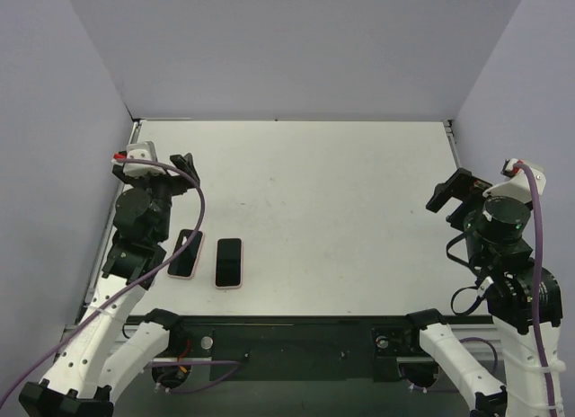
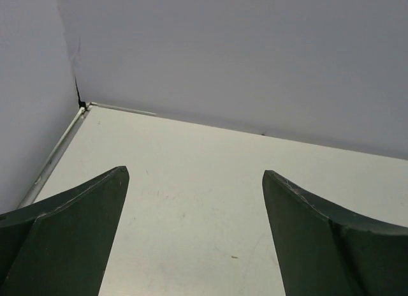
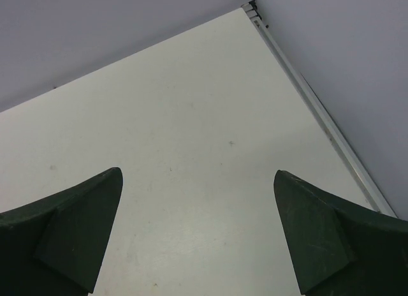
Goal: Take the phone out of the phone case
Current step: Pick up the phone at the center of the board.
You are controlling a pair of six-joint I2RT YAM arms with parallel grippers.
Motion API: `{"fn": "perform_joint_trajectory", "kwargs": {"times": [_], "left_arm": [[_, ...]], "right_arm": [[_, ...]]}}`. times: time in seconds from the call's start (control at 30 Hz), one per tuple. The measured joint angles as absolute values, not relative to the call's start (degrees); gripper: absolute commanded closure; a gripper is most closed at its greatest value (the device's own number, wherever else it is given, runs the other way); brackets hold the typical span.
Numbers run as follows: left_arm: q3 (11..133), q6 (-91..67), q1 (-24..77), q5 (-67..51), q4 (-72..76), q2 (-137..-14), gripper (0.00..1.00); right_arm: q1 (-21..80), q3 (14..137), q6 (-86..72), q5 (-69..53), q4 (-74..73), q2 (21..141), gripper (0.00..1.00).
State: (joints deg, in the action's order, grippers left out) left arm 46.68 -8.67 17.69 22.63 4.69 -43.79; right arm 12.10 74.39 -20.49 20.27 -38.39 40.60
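Above the table [image 1: 341,210], left tool [image 2: 194,178] and right tool [image 3: 197,175] gape wide — each empty, touching nothing.

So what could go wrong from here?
The left slab and right slab look alike, dark with pink edges: the wrong one may be picked. Both lie flat on the table, so the open left gripper could push them instead of gripping. Neither wrist view shows them.

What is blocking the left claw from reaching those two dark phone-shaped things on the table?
Nothing visible does. The open left gripper hovers beyond the tilted slab and the straight slab; only table lies between.
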Motion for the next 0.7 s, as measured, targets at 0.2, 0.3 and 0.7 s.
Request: {"fn": "perform_joint_trajectory", "kwargs": {"times": [0.2,0.3,0.7], "left_arm": [[48.82,-12.43,18.83,21.02,-1.5,-46.5,0.03],[49.36,-16.08,18.83,18.68,-6.33,-47.44,0.03],[46.76,-28.23,18.83,6.04,-27.79,-56.38,0.03]], "right_arm": [[12.1,72.18,-20.93,21.1,-38.33,40.07,0.0],[12.1,70.72,-21.17,21.43,-37.91,40.03,0.0],[12.1,63.96,-21.82,19.2,-33.74,40.01,0.0]]}}
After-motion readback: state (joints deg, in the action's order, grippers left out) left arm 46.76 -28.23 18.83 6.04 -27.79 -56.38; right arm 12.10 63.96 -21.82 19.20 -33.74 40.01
